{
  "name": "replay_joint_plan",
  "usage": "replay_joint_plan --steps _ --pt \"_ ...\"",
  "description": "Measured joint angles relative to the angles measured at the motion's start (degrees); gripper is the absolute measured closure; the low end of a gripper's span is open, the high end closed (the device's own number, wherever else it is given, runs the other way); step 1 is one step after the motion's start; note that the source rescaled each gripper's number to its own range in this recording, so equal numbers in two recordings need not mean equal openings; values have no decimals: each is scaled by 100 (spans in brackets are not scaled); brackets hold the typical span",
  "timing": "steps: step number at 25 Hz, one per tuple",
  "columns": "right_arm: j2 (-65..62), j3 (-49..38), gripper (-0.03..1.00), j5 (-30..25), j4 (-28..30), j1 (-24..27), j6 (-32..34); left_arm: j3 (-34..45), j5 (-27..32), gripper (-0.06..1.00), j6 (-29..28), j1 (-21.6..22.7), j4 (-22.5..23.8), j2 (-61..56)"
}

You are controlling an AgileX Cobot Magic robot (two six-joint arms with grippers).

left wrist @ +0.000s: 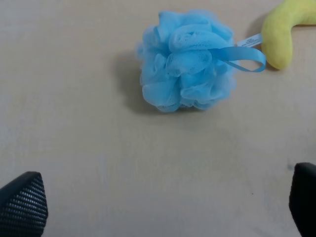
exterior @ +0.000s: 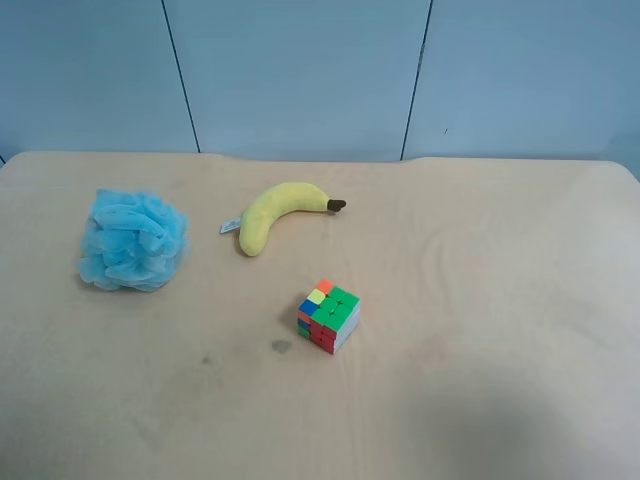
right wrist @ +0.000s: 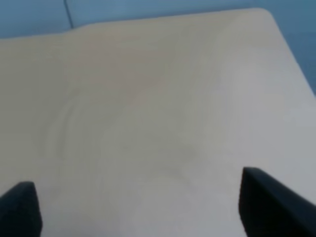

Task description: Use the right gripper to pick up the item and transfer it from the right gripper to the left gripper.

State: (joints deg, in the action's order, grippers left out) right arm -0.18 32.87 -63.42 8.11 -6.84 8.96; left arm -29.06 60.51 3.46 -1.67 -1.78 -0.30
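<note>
Bath pouf [left wrist: 186,61] sits free on table [exterior: 480,300], looks light, squashy, non-fragile.
Pinch deep into ruffles, ribbon loop [left wrist: 242,57] too floppy; right gripper [right wrist: 140,207] and left gripper [left wrist: 165,200] jaws apart, empty.

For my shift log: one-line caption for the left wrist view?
Open left gripper above the table, blue bath pouf ahead, its ribbon loop reaching toward the plush banana.

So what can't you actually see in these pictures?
- Both arms: absent from the high view, outside its frame.
- Right claw: only two dark tips show, cut by the right wrist view's edge; that view is blurred and shows just bare table.
- Banana: cut by the left wrist view's edge.
- Banana's tag: too small to read.
</note>
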Motion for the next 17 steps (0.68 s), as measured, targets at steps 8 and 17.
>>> replay_joint_plan --steps 8,17 --pt "0 0 23 0 -1 502 0 0 0 -6 0 0 0 0" --pt "0 0 23 0 -1 513 0 0 0 -6 0 0 0 0"
